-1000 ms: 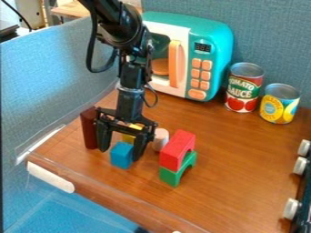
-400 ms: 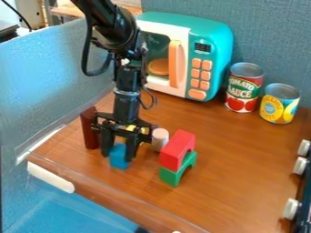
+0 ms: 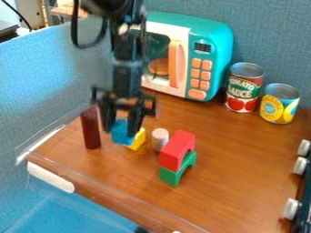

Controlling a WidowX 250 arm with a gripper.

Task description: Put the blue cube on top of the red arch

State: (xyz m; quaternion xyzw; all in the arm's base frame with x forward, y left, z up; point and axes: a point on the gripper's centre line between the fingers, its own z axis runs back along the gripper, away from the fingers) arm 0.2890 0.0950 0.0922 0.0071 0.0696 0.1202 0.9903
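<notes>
Blue cube (image 3: 120, 132) gripped in my black two-finger end effector (image 3: 121, 129), left of frame centre; red arch block (image 3: 176, 150) atop green arch block (image 3: 171, 177), below centre.

The robot arm (image 3: 126, 48) is black, with a rounded joint (image 3: 112, 6) near the top edge, 1 small pale mark (image 3: 124, 28), 1 looping black cable (image 3: 74, 32), and a black gripper (image 3: 121, 132) with 2 dark fingers (image 3: 108, 113).

Gripper (image 3: 119, 133) and blue cube (image 3: 118, 127), picture-left of and nearer than microwave (image 3: 213, 50): blurred, fingers hiding some of cube. Yellow block (image 3: 138, 139) partly behind them. Arm (image 3: 127, 68) cut by top edge, overlaps microwave's left side. Black knobbed unit (image 3: 305, 186), nearer and right of microwave: cut by right edge.
</notes>
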